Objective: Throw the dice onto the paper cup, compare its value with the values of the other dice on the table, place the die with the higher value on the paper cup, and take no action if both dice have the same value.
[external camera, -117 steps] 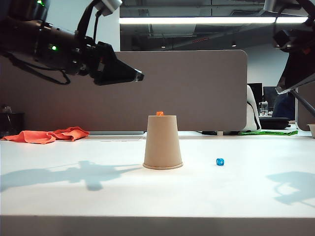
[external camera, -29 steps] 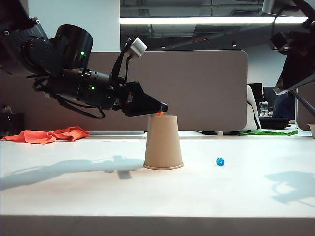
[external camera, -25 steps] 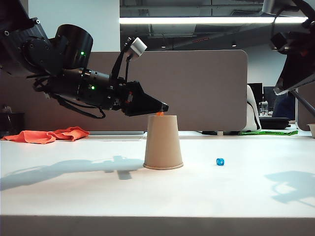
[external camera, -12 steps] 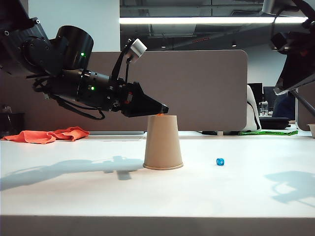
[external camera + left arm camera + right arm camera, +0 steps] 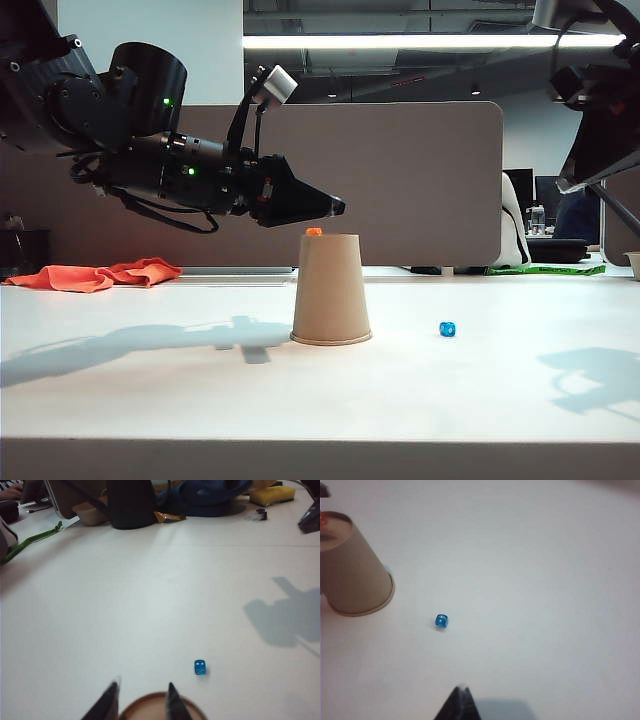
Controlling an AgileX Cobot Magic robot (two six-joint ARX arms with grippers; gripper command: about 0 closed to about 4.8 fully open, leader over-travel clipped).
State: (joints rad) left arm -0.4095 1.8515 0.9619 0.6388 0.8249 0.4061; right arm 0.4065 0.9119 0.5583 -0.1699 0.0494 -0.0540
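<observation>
The paper cup (image 5: 330, 290) stands upside down mid-table, and the tiny orange dice (image 5: 314, 231) rests on its flat top. My left gripper (image 5: 338, 207) hovers just above and slightly right of that die. In the left wrist view the left gripper (image 5: 142, 686) is open over the cup's top (image 5: 162, 709), nothing between its fingers; the orange die is hidden there. The other dice, a small blue cube (image 5: 447, 329) (image 5: 200, 667) (image 5: 441, 621), lies on the table right of the cup (image 5: 352, 570). My right gripper (image 5: 461, 689) is shut and empty, high above the table.
An orange cloth (image 5: 95, 275) lies at the back left in front of a grey partition (image 5: 420, 180). The right arm (image 5: 600, 110) hangs at the upper right. On the table at the far side of the left wrist view are a black object (image 5: 131, 502) and a yellow sponge (image 5: 272, 495).
The left gripper's tip has lifted off the cup's top and its jaws have parted. The orange die stays on the cup, now free and a little further left. Right arm unmoved.
</observation>
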